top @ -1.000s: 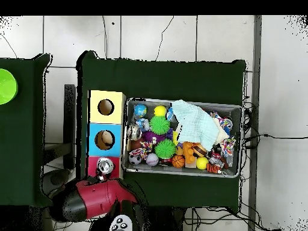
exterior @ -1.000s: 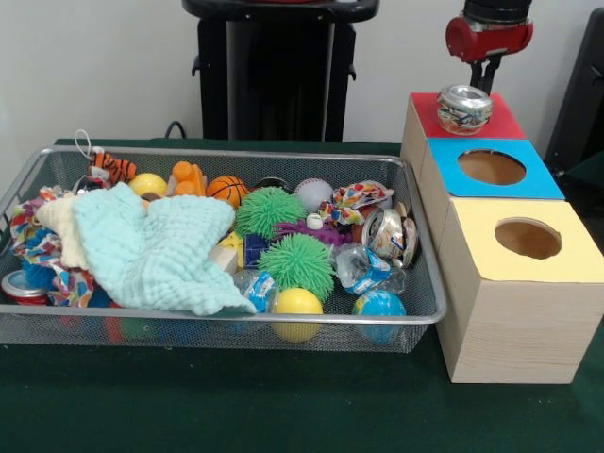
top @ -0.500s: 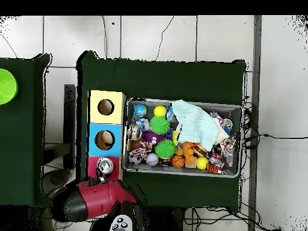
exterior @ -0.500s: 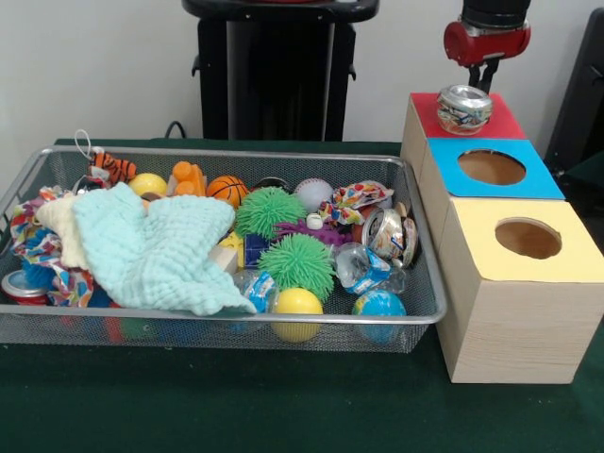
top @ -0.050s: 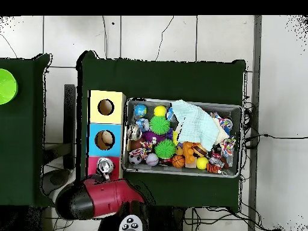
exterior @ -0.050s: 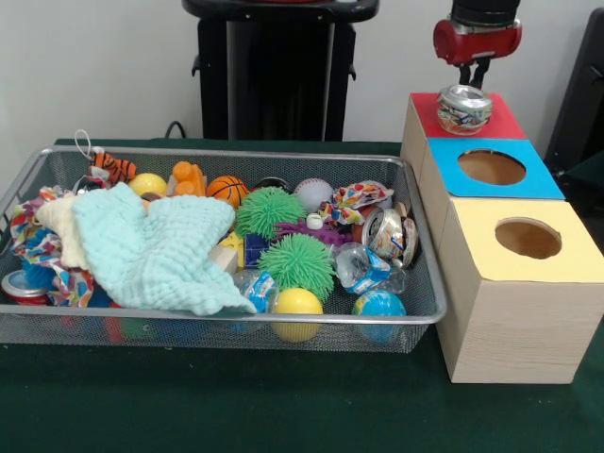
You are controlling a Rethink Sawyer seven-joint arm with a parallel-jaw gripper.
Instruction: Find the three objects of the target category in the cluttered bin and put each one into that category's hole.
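Red arm [exterior @ -0.050s: 477, 38] hangs above crushed can [exterior @ -0.050s: 464, 107] on red box [exterior @ -0.050s: 500, 121].

— What do I have on the boxes?

— I see a crushed silver metal can with printed sides [exterior @ -0.050s: 464, 108] sitting on the red-topped section [exterior @ -0.050s: 500, 120] of the wooden sorting box, covering its hole, rim up and slightly tilted. At its 6 o'clock in the front view come the blue-topped section with a round open hole [exterior @ -0.050s: 491, 167], then the yellow-topped one, hole also open [exterior @ -0.050s: 528, 238].

— And in the bin?

— In the wire mesh bin [exterior @ -0.050s: 217, 326] I make out a second crushed silver can [exterior @ -0.050s: 387, 233] lying on its side at the 3 o'clock end, against the wall nearest the boxes. A third can, red-rimmed [exterior @ -0.050s: 18, 287], rests at the bin's 9 o'clock corner, clear of the cloth.
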